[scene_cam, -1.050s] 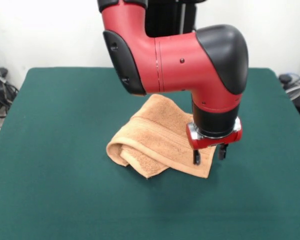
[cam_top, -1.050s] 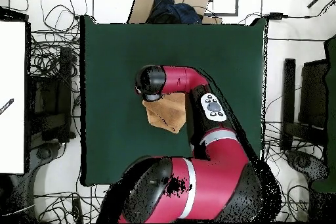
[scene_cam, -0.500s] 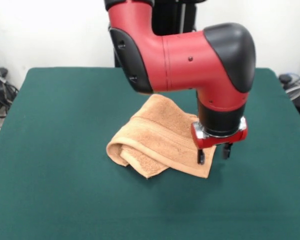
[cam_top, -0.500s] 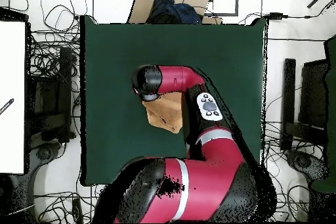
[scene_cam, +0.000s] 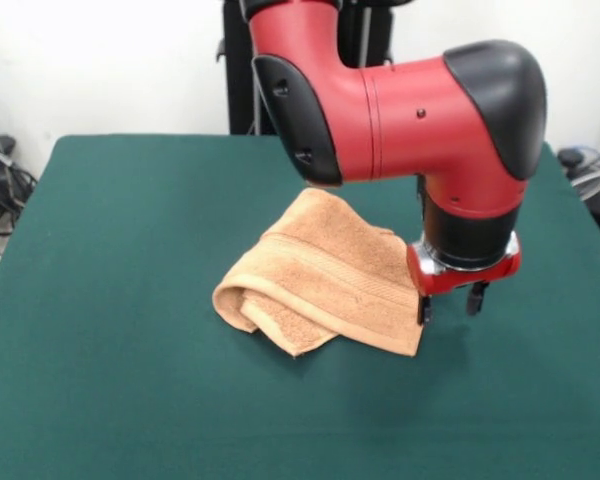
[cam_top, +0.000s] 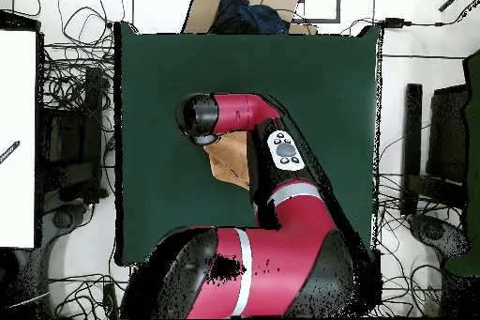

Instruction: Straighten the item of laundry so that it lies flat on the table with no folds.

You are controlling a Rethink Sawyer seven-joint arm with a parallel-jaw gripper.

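Note:
The item of laundry [scene_cam: 320, 272] is a peach-orange towel lying crumpled near the middle of the green table [scene_cam: 120, 260], with one side rolled under at the left and a woven band across its top. My gripper [scene_cam: 448, 308] hangs open and empty just above the table, its left fingertip at the towel's right corner and the other over bare cloth. In the overhead view the arm's black elbow [cam_top: 200, 119] covers the gripper, and only a strip of the towel [cam_top: 228, 163] shows beside the arm on the table [cam_top: 328, 82].
Tangled cables [scene_cam: 0, 185] lie off the table's left edge. In the overhead view a cardboard box [cam_top: 246, 2] sits past the far edge, a white board [cam_top: 17, 138] stands to the left, and cables ring the table.
The arm has shifted right in the front view, carrying the open gripper from over the towel's right corner to its outer edge. The towel has not moved.

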